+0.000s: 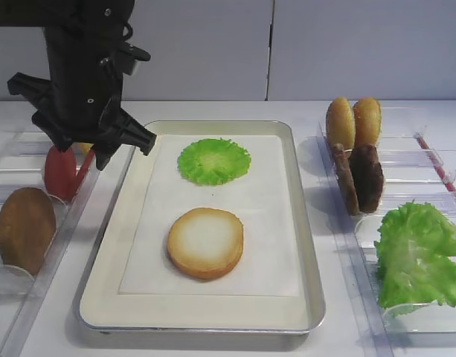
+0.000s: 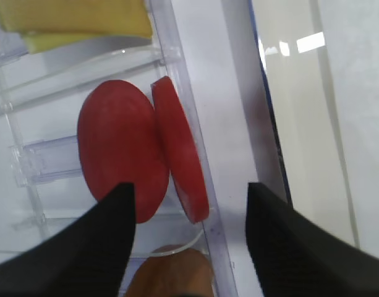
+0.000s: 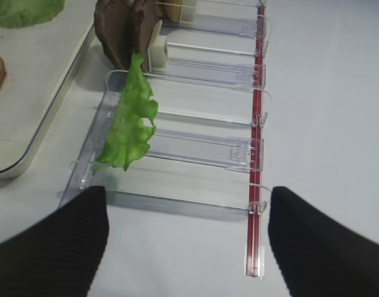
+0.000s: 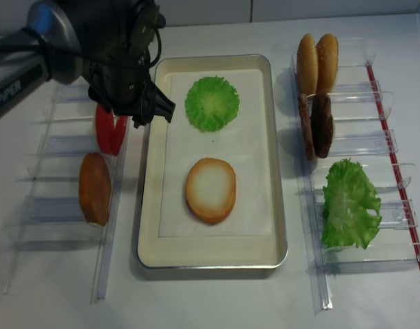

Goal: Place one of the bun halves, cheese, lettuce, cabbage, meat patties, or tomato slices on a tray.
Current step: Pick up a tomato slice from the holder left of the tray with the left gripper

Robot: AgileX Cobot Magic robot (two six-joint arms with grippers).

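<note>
Two red tomato slices (image 2: 118, 148) stand on edge in the left clear rack (image 1: 12, 160). My left gripper (image 2: 189, 192) hangs just above them, open, one finger on either side and nothing held. The silver tray (image 1: 101, 301) lies in the middle and carries a round green cabbage leaf (image 1: 213, 161) and a bun half (image 1: 205, 243), cut face up. My right gripper (image 3: 188, 198) is open and empty over bare table by the near end of the right rack (image 3: 195, 154). It does not show in the exterior views.
The left rack also holds a brown bun half (image 1: 24, 227) and yellow cheese (image 2: 78, 18). The right rack holds two bun halves (image 1: 354, 121), dark meat patties (image 1: 365, 177) and a ruffled lettuce leaf (image 1: 417, 256). A red strip (image 3: 258, 124) runs along that rack's outer side.
</note>
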